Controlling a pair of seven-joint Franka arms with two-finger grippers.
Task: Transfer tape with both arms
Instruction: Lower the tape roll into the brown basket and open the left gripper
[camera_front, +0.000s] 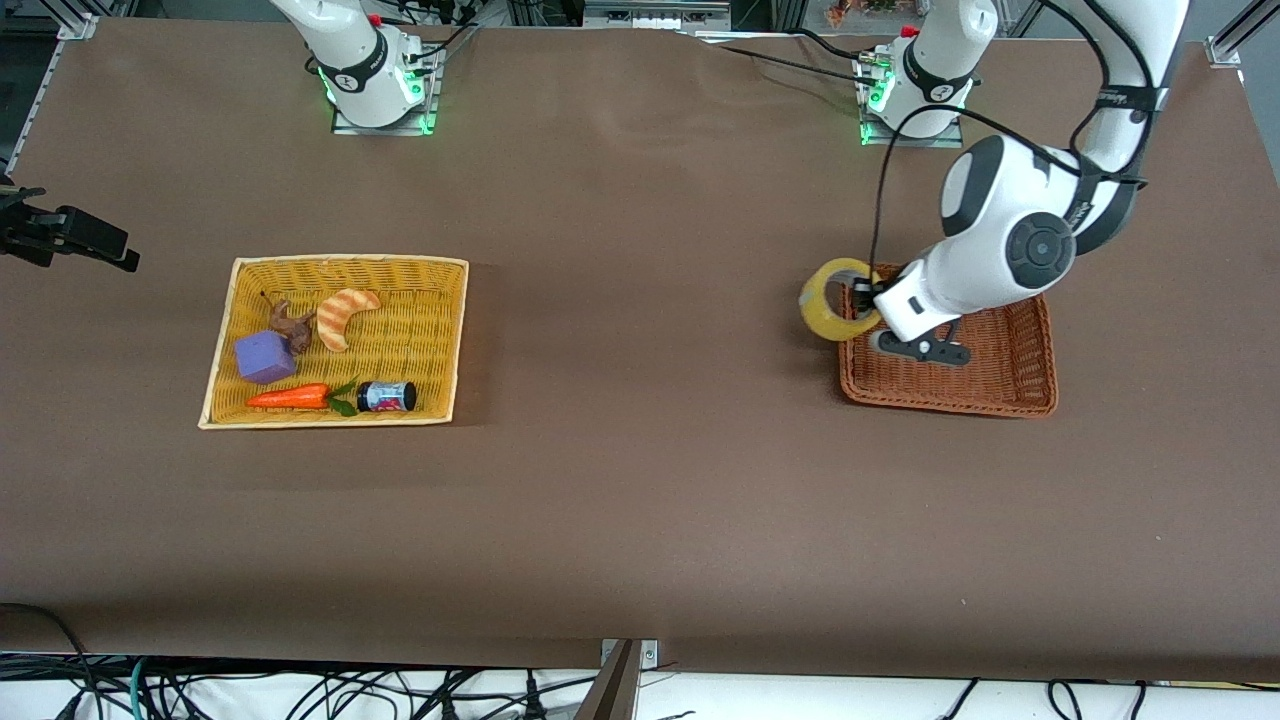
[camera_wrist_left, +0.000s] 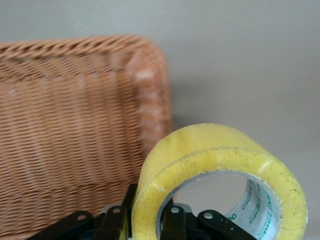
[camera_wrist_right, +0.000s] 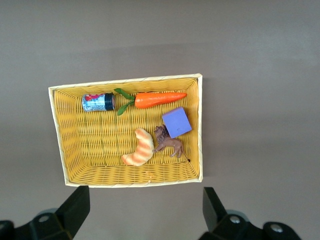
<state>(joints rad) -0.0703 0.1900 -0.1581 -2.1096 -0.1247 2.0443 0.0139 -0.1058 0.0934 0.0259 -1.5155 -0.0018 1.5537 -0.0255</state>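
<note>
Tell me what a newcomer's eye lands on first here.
First, the tape, clamped in the left gripper above the edge of the brown basket at the left arm's end of the table. Next, the yellow basket of toys at the right arm's end, with the open right gripper hanging above it.

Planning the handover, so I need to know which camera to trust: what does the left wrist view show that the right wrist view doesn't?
Only the left wrist view shows the tape, held in the left gripper with one finger through its core, beside the brown basket.

Only the right wrist view shows the yellow basket holding the croissant toy, carrot, purple block and small jar, below the open right gripper.

Both share only the brown tabletop.
</note>
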